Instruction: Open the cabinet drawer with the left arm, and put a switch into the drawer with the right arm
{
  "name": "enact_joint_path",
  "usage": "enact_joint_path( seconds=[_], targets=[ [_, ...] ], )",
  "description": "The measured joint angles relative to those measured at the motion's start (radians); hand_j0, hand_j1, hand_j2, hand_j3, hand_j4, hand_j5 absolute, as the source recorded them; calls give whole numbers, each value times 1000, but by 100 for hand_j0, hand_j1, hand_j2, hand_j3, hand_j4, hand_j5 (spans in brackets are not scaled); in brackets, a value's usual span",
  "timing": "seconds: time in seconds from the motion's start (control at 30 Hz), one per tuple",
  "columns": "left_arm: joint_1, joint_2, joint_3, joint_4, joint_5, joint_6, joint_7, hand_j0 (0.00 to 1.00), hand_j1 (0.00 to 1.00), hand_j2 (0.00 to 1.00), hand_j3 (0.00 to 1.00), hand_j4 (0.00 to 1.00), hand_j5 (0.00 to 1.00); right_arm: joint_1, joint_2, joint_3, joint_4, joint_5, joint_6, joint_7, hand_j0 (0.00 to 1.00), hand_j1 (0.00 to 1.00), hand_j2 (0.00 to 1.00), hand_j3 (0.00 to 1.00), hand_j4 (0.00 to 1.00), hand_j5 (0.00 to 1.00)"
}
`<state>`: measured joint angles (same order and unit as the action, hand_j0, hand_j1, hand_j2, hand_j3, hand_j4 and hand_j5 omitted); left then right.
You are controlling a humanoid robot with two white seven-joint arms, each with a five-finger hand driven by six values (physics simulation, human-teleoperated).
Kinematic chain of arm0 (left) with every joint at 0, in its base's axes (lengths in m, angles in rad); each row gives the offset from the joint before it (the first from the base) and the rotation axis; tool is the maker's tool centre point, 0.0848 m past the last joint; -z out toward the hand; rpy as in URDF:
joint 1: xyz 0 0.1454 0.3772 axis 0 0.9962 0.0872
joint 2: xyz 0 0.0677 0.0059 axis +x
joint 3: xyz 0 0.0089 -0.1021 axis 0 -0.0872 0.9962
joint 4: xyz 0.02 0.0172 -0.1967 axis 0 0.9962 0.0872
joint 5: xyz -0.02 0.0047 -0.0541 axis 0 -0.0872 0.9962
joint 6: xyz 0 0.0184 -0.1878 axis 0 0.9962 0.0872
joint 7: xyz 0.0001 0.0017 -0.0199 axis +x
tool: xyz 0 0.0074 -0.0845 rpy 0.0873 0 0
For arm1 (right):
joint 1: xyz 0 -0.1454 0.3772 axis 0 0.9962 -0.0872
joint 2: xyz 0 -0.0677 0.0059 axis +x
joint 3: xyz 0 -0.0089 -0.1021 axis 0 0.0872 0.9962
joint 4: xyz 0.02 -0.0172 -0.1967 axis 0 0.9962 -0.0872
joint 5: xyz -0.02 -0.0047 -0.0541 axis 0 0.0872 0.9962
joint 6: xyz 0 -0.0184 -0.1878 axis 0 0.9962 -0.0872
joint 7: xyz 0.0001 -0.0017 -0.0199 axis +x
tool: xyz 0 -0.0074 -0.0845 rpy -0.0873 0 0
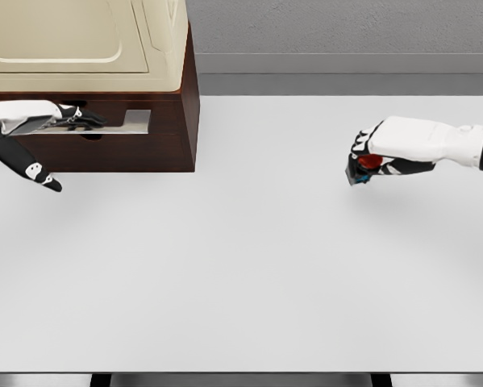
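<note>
Table [241, 266]: white top, nearest the camera, bare across the foreground; carries the cabinet at far left.
Right fingers [360, 143]: black, curled around the switch.
Switch [364, 165]: small dark body with a red part and a blue edge; mostly hidden by the fingers, so exact shape uncertain. Held at right of the table, well apart from the cabinet; lifted or resting on the top cannot be told.
Right hand [370, 157]: closed on the switch, arm entering from the right edge.
Left fingers [78, 117]: reaching into the handle recess, apparently hooked there; thumb pointing down and away.
Left hand [31, 121]: at the drawer front, arm entering from the left edge.
Drawer [112, 141]: dark wood front with a pale handle slot; appears flush, not yet pulled out.
Cabinet [189, 105]: brown body, cream upper part.
Handling: switch judged light, rigid, smooth plastic; liable to slip or rotate in a loose grip. Take hold across the body sides, clear of the red part.
Drawer hold: hook behind the slot edge, pull straight outward.
</note>
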<state>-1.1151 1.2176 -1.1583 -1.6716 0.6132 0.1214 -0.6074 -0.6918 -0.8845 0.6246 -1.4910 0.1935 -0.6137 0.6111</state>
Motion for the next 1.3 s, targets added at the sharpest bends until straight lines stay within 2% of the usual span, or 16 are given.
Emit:
enact_joint_path(
  seconds=[0.57, 1.3],
  targets=[
    [21, 61, -2, -63, 71, 7, -3, 100, 100, 100, 100, 100, 100, -58, 118, 11, -64, -2, -1, 2, 44, 44, 44, 44, 44, 44],
    [37, 92, -1, -93, 112, 7, -3, 100, 100, 100, 100, 100, 100, -115, 215, 34, -67, 0, 25, 0, 43, 43, 43, 43, 43, 43]
  ],
)
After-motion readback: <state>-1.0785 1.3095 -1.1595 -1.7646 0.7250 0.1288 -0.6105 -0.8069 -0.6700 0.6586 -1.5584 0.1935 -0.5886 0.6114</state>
